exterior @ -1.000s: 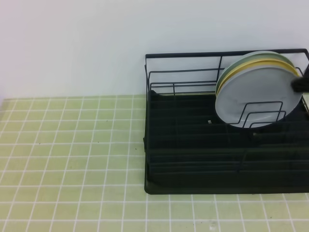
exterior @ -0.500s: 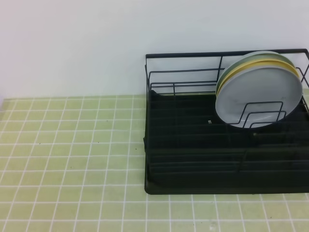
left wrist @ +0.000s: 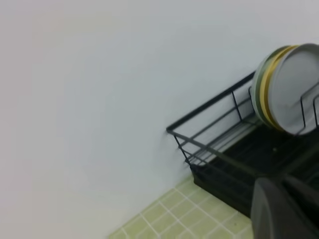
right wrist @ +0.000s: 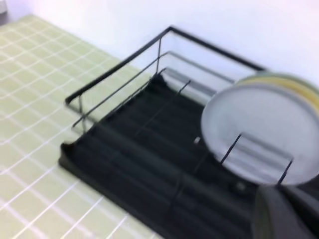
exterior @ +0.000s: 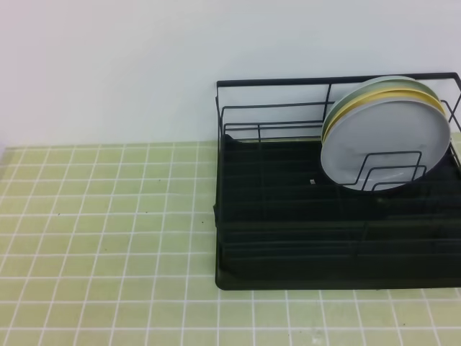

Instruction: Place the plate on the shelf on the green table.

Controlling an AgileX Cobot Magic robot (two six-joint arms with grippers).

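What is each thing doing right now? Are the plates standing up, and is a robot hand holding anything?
Grey-blue plate: standing on edge in the rack, front of the stack, not held.
Yellow plate: upright, right behind it.
Pale green plate: upright, at the back.
Rack: flat on the green table, the rest of its slots empty.
Left hand: away from the plates, open or shut unclear.
Right hand: away from the plates, open or shut unclear.

Dark grey rounded hand (left wrist: 284,209) housing

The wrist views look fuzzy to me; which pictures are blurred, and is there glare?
Right wrist view: soft, the plate and shelf smeared. Left wrist view: mildly soft, a dark out-of-focus shape in its corner. Exterior high view: sharpest, evenly lit, no strong glare.
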